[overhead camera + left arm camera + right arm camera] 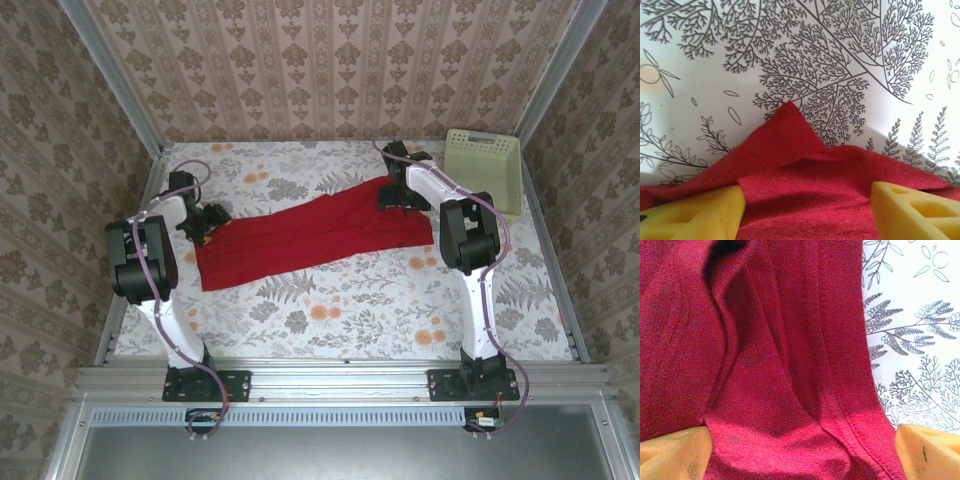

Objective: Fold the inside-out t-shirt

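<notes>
Looks partway: shirt (310, 235) lying as a long band (crosswise folds left). Over it, left gripper (807, 200) and right gripper (802, 440) spread wide, gripping nothing.

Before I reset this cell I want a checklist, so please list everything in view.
t-shirt: one, bright red, spread in a long band across the middle of the table
basket: one, pale yellow-green, far right corner of the table
tablecloth: one, white with grey leaves and orange flowers, covering the table
walls: three, beige patterned wallpaper, left, far and right sides
metal frame: one, silver, near edge, carrying the arm bases
left arm: one, white and black, at the shirt's left end
right arm: one, white and black, at the shirt's right end
left end effector: one, yellow fingers apart over the shirt's edge
right end effector: one, yellow-orange fingers apart over the cloth
</notes>
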Robot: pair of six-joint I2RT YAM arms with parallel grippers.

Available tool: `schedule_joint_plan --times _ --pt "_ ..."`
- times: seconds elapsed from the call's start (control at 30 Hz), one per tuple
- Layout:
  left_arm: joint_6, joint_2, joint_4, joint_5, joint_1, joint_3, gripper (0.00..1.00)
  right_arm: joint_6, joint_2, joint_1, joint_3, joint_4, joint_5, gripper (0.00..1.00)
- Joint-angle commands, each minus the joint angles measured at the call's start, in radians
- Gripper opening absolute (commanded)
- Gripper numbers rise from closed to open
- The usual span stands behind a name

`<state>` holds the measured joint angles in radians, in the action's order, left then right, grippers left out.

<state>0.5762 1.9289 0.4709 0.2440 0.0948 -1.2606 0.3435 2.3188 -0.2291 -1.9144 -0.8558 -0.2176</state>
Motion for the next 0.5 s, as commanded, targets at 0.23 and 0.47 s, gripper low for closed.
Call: schedule_joint_plan --times 0.23,0.47 --pt "-0.005 -0.077 0.087 -0.080 0.032 0.003 0.70 0.051 0.006 -0.009 0.053 -0.044 -0.006 0.86" --pt "-0.149 -0.032 0.276 -0.275 -0.024 -0.273 0.70 0.062 -0.175 -0.026 0.175 0.038 -0.061 0.87"
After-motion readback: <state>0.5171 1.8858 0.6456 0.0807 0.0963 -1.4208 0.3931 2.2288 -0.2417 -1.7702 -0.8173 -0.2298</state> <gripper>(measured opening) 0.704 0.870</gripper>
